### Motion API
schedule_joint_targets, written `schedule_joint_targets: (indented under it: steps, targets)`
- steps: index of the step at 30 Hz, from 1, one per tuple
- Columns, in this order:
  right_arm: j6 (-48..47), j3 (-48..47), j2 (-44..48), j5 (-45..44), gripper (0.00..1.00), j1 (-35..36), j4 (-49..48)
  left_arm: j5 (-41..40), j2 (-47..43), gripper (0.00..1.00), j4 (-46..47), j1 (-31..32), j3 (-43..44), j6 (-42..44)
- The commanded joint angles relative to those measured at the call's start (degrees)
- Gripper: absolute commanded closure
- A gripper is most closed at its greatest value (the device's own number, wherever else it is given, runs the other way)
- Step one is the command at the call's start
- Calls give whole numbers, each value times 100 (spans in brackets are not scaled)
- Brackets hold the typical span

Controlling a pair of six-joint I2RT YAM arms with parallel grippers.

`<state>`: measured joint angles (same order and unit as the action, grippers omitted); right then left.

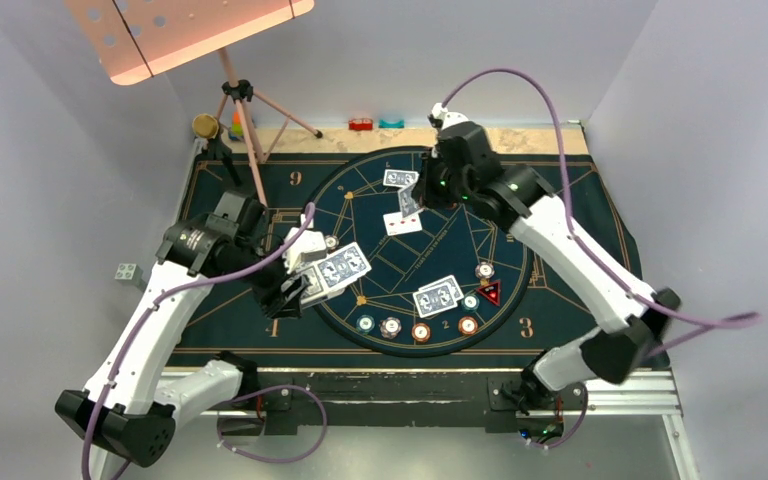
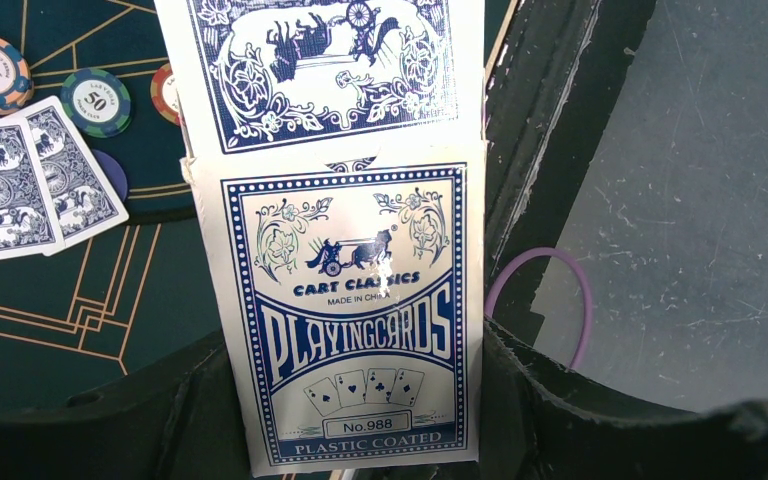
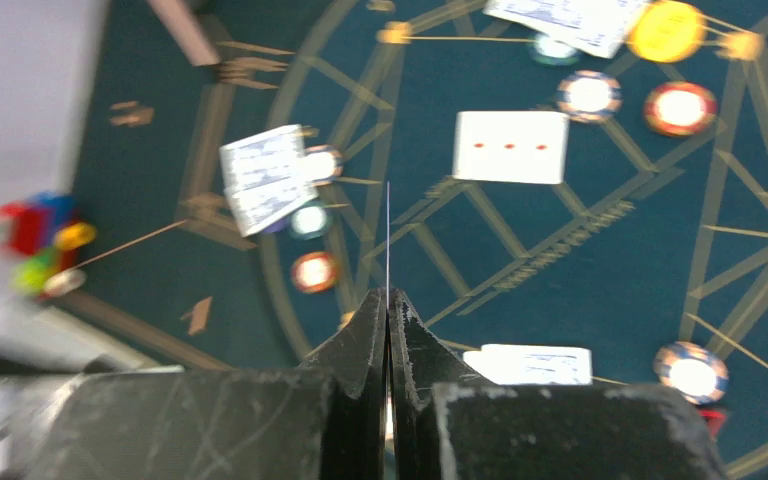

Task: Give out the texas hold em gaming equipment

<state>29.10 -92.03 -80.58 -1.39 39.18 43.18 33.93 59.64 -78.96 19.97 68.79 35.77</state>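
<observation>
My left gripper [image 1: 295,285] is shut on a white and blue playing card box [image 2: 345,320], with a blue-backed card [image 2: 325,70] sticking out of its top. Over the far part of the mat, my right gripper [image 3: 388,300] is shut on a single playing card [image 3: 388,235], seen edge-on as a thin line, and the same card [image 1: 409,200] hangs upright. A face-up card [image 1: 402,223] lies below it. Two cards [image 1: 437,295] lie face-down at the near side, with poker chips [image 1: 421,332] and a red triangular marker [image 1: 489,292]. A yellow disc [image 3: 666,30] lies on the mat.
The dark blue gold-lined mat [image 1: 580,200] covers the table. A tripod [image 1: 245,120] carrying a pink panel stands at the far left. A red block [image 1: 361,124] and a teal block [image 1: 392,123] sit at the far edge. A grey block [image 1: 126,272] lies left of the mat.
</observation>
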Motion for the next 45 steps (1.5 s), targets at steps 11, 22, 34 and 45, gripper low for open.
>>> schedule_joint_targets:
  steps: [11,22,34,45]
  targets:
    - [842,-1140,-2977,-4676,100,161,1919,241,-219,100,-72,16,42,145]
    - [1147,-2579,-5054,-4798,100,442,2483,232,-232,100,-89,16,52,109]
    - [492,-2514,-5218,-3777,100,551,1289,245,-159,100,-32,17,30,92]
    - [389,-2791,-5607,-3189,59,575,1072,195,-157,100,-25,16,-17,104]
